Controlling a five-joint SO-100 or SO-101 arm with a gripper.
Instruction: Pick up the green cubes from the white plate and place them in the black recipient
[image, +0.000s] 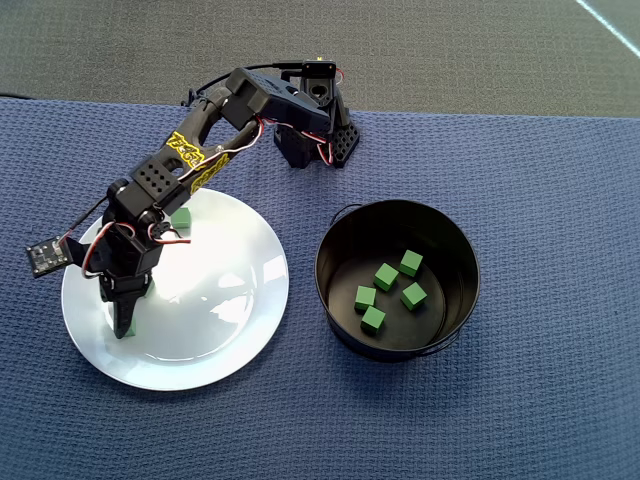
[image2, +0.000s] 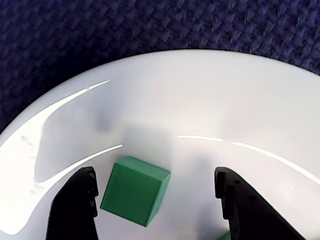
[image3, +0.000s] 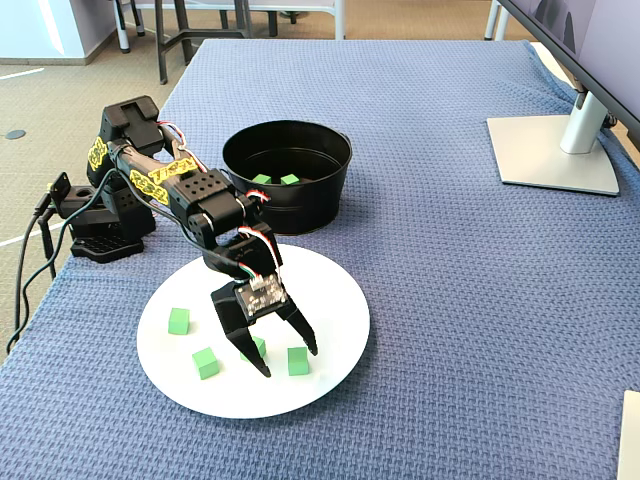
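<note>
Tool (image3: 290, 358) low over the plate (image3: 330, 290), jaws partly open, gripping nothing. One cube (image2: 134, 190) lies between the fingers on the plate, nearer the left finger (image2: 75, 205) in the wrist view; whether it touches it is unclear. Three more cubes (image3: 179, 320) on the plate near the tool. Tin (image: 455, 250) well apart holds five cubes (image: 386, 277).

Blue woven cloth (image3: 450, 300) covers the table, grey monitor stand (image3: 560, 150) at its far right in the fixed view, chair legs (image3: 185, 30) on the floor behind.
</note>
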